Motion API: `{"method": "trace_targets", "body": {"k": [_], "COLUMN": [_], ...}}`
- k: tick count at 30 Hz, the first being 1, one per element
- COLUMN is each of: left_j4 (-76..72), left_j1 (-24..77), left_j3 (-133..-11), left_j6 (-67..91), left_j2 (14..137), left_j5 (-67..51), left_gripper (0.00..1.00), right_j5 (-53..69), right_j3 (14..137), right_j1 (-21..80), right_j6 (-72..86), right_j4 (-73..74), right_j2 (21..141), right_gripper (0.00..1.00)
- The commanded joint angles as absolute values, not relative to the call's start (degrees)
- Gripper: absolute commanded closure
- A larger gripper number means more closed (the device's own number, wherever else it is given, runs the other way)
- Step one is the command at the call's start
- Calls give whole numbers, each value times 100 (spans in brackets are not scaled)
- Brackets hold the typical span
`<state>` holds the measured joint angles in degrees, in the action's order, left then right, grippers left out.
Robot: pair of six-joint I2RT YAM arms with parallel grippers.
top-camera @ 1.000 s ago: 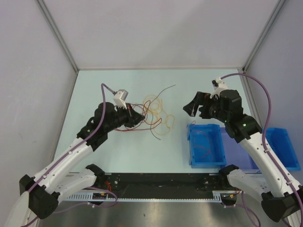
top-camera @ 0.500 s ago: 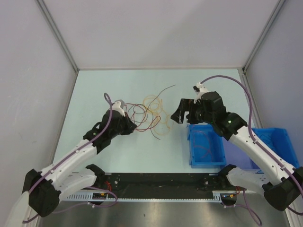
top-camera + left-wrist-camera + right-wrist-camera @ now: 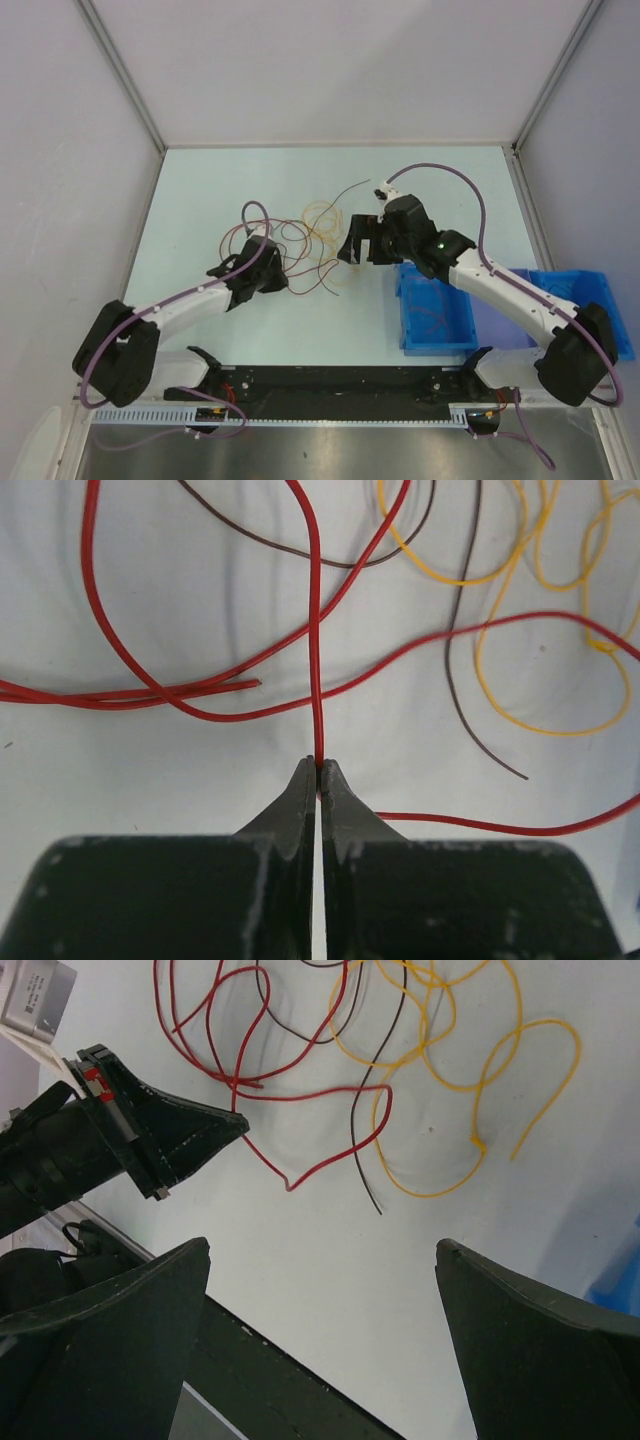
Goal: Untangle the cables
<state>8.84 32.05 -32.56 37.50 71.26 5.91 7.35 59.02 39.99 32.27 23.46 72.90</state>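
The cables (image 3: 318, 240) lie as a loose tangle of thin red, yellow and dark wires on the pale table, between the two arms. My left gripper (image 3: 283, 281) sits low at the tangle's near-left side. In the left wrist view the left gripper (image 3: 318, 766) is shut on a red cable (image 3: 314, 630) that runs straight up from its tips. Yellow loops (image 3: 500, 575) and a dark wire (image 3: 462, 680) lie beyond. My right gripper (image 3: 358, 252) hovers at the tangle's right side. Seen from its own wrist, the right gripper (image 3: 322, 1248) is wide open with only bare table between its fingers.
A blue bin (image 3: 405, 310) with a few thin wires inside stands right of the tangle, and a second blue bin (image 3: 600, 310) sits further right. The black rail (image 3: 340, 380) runs along the near edge. The left gripper's fingers (image 3: 190, 1130) show in the right wrist view.
The left gripper has drawn back toward the near edge and sunk lower, still shut on the red cable. The right gripper has swung left toward the tangle, staying open.
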Motion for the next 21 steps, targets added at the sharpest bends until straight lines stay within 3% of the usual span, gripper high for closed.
{"method": "trace_targets", "body": {"k": [1, 9, 21], "left_j4": [492, 475, 422], "left_j1": [3164, 3146, 3103], "left_j3": [-3278, -3410, -3384], "left_j6": [3709, 3674, 3665], "left_j2": [7592, 7884, 7910], "left_j5": [729, 677, 615], "left_gripper": [100, 100, 100], "right_j5": [642, 773, 1099], "right_j3": [5933, 5933, 5933], "right_j1": [4052, 4060, 4140], "right_j6": [3392, 3603, 3893], "right_j4": [1881, 1653, 1134], "right_j2": [7567, 8304, 9008], "right_gripper": [0, 4, 22]}}
